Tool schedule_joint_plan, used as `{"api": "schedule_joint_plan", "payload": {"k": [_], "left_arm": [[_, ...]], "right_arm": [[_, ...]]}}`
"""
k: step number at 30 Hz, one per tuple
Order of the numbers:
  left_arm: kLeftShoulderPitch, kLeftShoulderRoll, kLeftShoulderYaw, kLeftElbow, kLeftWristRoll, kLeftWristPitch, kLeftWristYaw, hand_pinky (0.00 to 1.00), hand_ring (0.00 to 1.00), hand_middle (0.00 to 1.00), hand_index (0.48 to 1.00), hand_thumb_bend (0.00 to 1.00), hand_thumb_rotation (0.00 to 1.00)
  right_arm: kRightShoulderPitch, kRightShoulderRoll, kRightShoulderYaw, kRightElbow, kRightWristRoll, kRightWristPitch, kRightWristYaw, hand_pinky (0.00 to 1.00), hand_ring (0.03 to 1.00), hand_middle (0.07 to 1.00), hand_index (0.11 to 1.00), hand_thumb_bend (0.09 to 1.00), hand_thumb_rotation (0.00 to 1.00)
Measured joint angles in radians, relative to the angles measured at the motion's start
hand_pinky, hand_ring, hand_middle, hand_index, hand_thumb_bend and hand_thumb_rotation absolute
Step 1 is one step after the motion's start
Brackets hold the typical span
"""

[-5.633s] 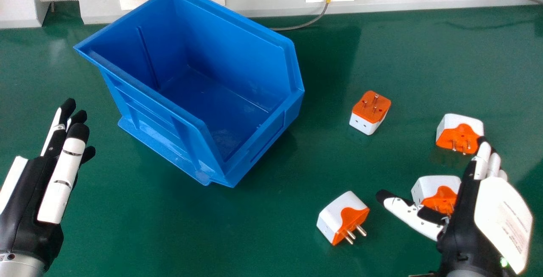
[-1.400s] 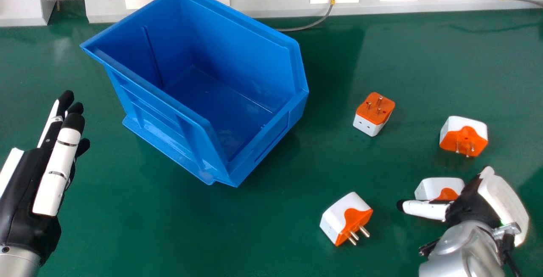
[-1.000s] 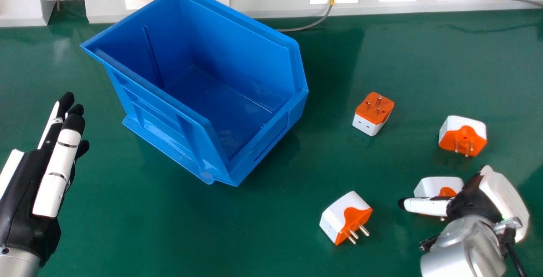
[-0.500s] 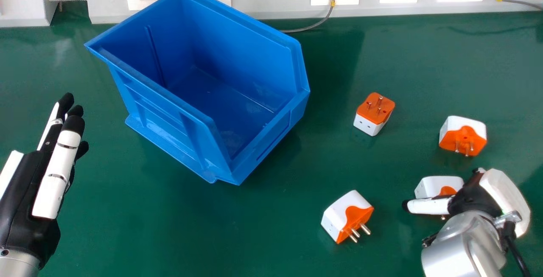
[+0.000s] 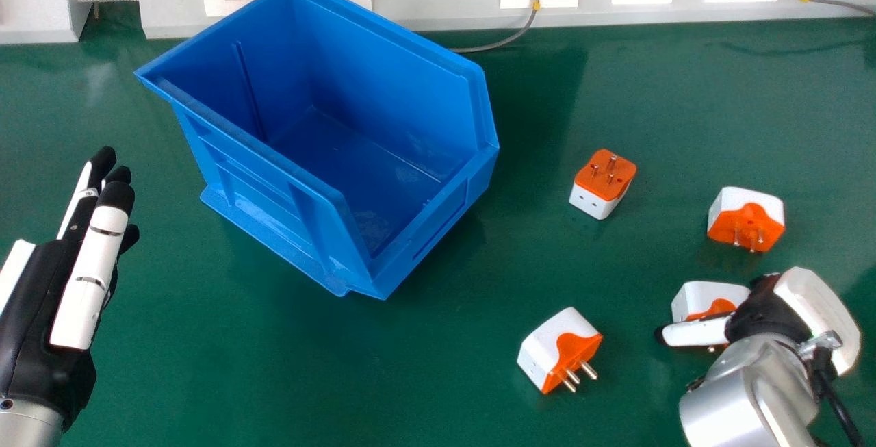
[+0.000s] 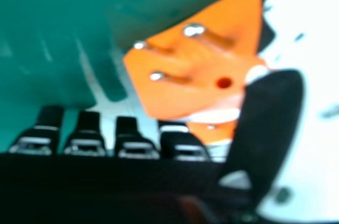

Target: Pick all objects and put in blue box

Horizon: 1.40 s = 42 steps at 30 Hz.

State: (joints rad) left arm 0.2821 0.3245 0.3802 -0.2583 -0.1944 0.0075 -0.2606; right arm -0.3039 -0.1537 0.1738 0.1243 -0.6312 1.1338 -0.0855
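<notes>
Presently, my right hand [image 5: 766,310] is low at the target adapter [image 5: 708,296], its thumb [image 6: 286,139] beside the body. Whether the grasp is closed I cannot tell. The target adapter rests on the green table [image 5: 438,378], partly behind the hand, its pins [image 6: 193,30] facing away from the thumb's base.

I judge the step in hand to be securing this piece. It calls for pressure squarely on the white casing, clear of the pins, then a slight trial lift before any travel. A hold on one corner could let it roll out.

Just beyond, toward the table's back edge, sits the second adapter [image 5: 746,211]; I should rise straight up so as not to knock it. The third adapter [image 5: 558,351] lies farthest from that edge, and the fourth adapter [image 5: 602,183] nearest to it. The blue box [image 5: 441,218] stands past them, its rear corner close to the back edge. I advise carrying high and entering over its low front wall. All four adapters remain to be boxed. My left hand [image 5: 41,296] is idle, fingers extended, at the head view's left side.
</notes>
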Motion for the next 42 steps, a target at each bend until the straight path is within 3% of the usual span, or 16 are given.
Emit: {"api": "schedule_joint_plan", "payload": {"k": [4,11,24,25,26,27,28,29,32,33,35,36,37,38,42], "left_arm": [[0.0,0.0,0.0,0.0,0.0,0.001,0.001,0.97,1.0,1.0,1.0,0.48,1.0],[0.0,0.0,-0.001,0.0,0.0,0.004,0.003,0.97,1.0,1.0,1.0,0.48,1.0],[0.0,0.0,-0.001,0.0,0.002,0.004,0.004,0.97,1.0,1.0,1.0,0.48,1.0],[0.0,0.0,-0.001,0.0,0.002,0.004,0.004,0.97,1.0,1.0,1.0,0.48,1.0],[0.0,0.0,-0.001,0.0,0.002,0.004,0.004,0.97,1.0,1.0,1.0,0.48,1.0],[0.0,0.0,-0.001,0.0,0.003,0.004,0.004,0.97,1.0,1.0,1.0,0.48,1.0],[0.0,0.0,-0.001,0.0,0.003,0.004,0.004,0.97,1.0,1.0,1.0,0.48,1.0],[0.0,0.0,-0.001,0.0,0.003,0.004,0.004,0.97,1.0,1.0,1.0,0.49,1.0],[0.0,0.0,-0.001,0.0,0.003,0.004,0.003,0.97,1.0,1.0,1.0,0.49,1.0],[0.0,0.0,-0.001,0.0,0.003,0.004,0.003,0.97,1.0,1.0,1.0,0.49,1.0],[0.0,0.0,-0.001,0.0,0.003,0.004,0.003,0.97,1.0,1.0,1.0,0.49,1.0],[0.0,0.0,-0.001,0.0,0.003,0.004,0.003,0.97,1.0,1.0,1.0,0.49,1.0],[0.0,0.0,0.0,0.0,0.003,0.004,0.004,0.97,1.0,1.0,1.0,0.49,1.0],[0.0,0.0,0.0,0.0,0.003,0.004,0.004,0.97,1.0,1.0,1.0,0.49,1.0],[0.0,0.0,0.0,0.0,0.003,0.004,0.003,0.97,1.0,1.0,1.0,0.49,1.0]], "right_arm": [[-0.004,-0.014,-0.019,0.008,0.0,-0.024,-0.01,0.91,0.954,0.923,0.641,0.668,0.15],[-0.005,-0.016,-0.021,0.007,-0.001,-0.039,-0.01,0.92,0.953,0.9,0.528,0.552,0.14],[0.003,-0.012,-0.025,0.034,0.0,-0.079,-0.019,0.89,0.925,0.853,0.5,0.522,0.14],[0.004,-0.012,-0.025,0.031,-0.001,-0.078,-0.019,0.83,0.87,0.814,0.497,0.52,0.14],[0.005,-0.014,-0.025,0.028,-0.002,-0.079,-0.02,0.83,0.87,0.814,0.497,0.52,0.14],[0.008,-0.016,-0.025,0.022,-0.002,-0.081,-0.02,0.74,0.789,0.759,0.495,0.518,0.14],[0.013,-0.015,-0.024,0.016,-0.003,-0.084,-0.022,0.74,0.789,0.759,0.495,0.518,0.14],[0.021,-0.016,-0.023,0.008,-0.005,-0.09,-0.026,0.62,0.676,0.702,0.494,0.52,0.11],[0.049,-0.017,-0.021,-0.009,-0.006,-0.12,-0.041,0.62,0.676,0.702,0.494,0.52,0.11],[0.054,-0.017,-0.023,-0.01,-0.006,-0.129,-0.047,0.51,0.565,0.656,0.492,0.521,0.09],[0.062,-0.021,-0.037,-0.009,-0.006,-0.149,-0.061,0.51,0.565,0.656,0.492,0.521,0.09],[0.063,-0.021,-0.045,-0.008,-0.004,-0.159,-0.063,0.42,0.488,0.618,0.49,0.522,0.07],[0.063,-0.025,-0.054,-0.008,-0.004,-0.166,-0.07,0.42,0.488,0.618,0.49,0.522,0.07],[0.062,-0.026,-0.061,-0.008,-0.004,-0.17,-0.076,0.36,0.43,0.589,0.489,0.522,0.06],[0.063,-0.018,-0.072,-0.011,-0.004,-0.177,-0.09,0.31,0.386,0.547,0.492,0.521,0.05]]}}
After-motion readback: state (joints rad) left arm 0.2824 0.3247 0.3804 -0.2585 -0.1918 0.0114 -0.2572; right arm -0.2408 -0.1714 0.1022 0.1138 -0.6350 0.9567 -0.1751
